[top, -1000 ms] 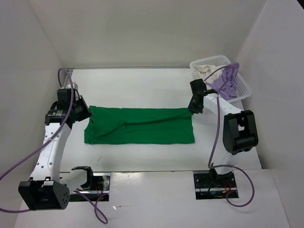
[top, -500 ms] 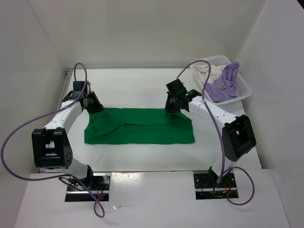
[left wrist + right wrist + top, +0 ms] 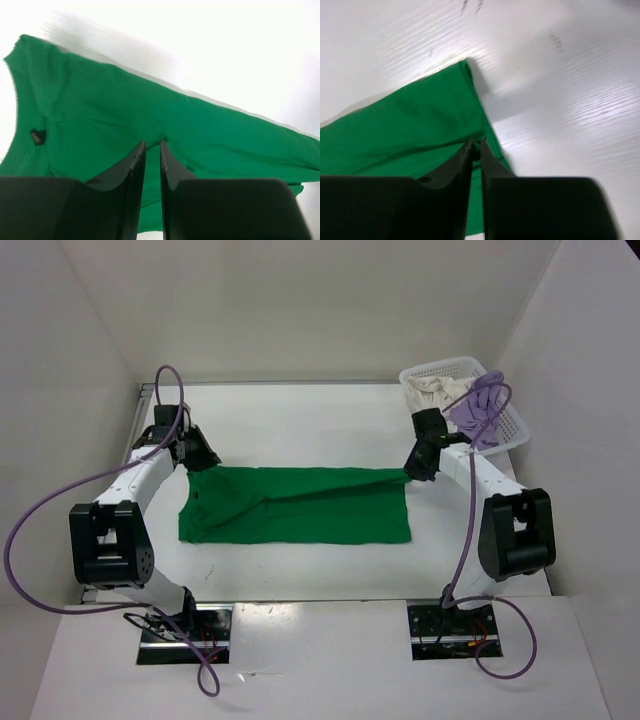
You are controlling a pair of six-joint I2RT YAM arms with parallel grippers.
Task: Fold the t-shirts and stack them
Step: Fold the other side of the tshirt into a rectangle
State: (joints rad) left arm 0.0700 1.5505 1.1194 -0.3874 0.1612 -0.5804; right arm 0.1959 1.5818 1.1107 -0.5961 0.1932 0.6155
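At two o'clock the mesh basket (image 3: pixel 447 367) holds the cream t-shirt (image 3: pixel 430 390) and lavender t-shirt (image 3: pixel 476 412). The green t-shirt (image 3: pixel 300 510) lies mid-table, its far right corner pinched by the right gripper (image 3: pixel 413 470).

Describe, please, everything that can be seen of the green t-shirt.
The green t-shirt is bright green soft cloth, folded into a long band that lies across the white table from left to right. Its neck end, with a small dark label inside, points left. Shallow creases run along its length. The left gripper hovers empty above its far left part and the right gripper appears to pinch its far right corner; the far edge runs straight between them.
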